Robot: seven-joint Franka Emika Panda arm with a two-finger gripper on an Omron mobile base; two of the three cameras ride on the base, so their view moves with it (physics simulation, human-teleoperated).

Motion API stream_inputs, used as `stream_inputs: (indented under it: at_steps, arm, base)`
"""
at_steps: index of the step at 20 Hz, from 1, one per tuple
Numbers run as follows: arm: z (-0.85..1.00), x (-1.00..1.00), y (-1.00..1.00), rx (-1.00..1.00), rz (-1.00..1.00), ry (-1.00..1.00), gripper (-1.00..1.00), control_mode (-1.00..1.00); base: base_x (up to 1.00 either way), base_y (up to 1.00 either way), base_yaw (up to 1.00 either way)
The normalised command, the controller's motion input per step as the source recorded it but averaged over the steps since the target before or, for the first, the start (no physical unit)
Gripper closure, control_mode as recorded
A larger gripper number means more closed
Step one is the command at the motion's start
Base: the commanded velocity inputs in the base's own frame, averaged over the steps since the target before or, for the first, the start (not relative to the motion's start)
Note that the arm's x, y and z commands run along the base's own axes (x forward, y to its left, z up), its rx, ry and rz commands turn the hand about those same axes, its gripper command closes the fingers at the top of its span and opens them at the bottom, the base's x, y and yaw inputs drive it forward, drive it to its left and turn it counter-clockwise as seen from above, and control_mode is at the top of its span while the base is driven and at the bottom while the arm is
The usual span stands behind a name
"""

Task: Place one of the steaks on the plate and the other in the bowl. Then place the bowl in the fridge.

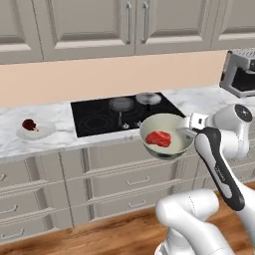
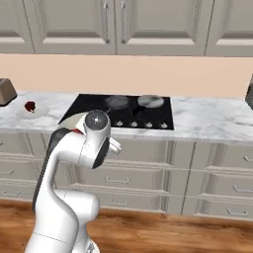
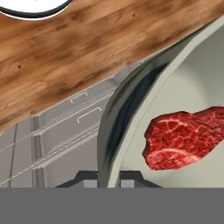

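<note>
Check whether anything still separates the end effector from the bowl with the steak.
Nothing does. The end effector is shut on the rim of the bowl, one finger on each side of the wall, holding it in front of the drawers with the steak inside.

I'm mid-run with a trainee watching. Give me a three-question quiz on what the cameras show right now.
1. True or false: the bowl rests on the counter.
2. What does the tool grip? A) the bowl's rim B) the plate C) a drawer handle
3. Fill in: one steak lies in the bowl; the other steak lies on the ____.

Key
1. False: it hangs in the air in front of the drawers, held by the tool.
2. A: the fingers are shut on the rim.
3. plate, on the counter left of the cooktop.
</note>
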Motion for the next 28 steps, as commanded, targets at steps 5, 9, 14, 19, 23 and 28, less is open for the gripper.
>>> stream_inputs:
  at_steps: [5, 9, 14, 19, 23, 28]
  arm:
    - [0.0, 0.0, 0.0, 0.0, 0.0, 0.0, 1.0, 1.0]
    - [0.0, 0.0, 0.0, 0.0, 0.0, 0.0, 1.0, 1.0]
    - [0.0, 0.0, 0.0, 0.0, 0.0, 0.0, 1.0, 1.0]
    - [0.0, 0.0, 0.0, 0.0, 0.0, 0.0, 1.0, 1.0]
    - [0.0, 0.0, 0.0, 0.0, 0.0, 0.0, 1.0, 1.0]
    - [0.0, 0.0, 0.0, 0.0, 0.0, 0.0, 1.0, 1.0]
  base:
    - [-0.03, 1.0, 0.0]
    - [-0.06, 1.0, 0.0]
    - [-0.05, 1.0, 0.0]
    - [-0.08, 1.0, 0.0]
    - [-0.28, 1.0, 0.0]
    - [-0.92, 1.0, 0.0]
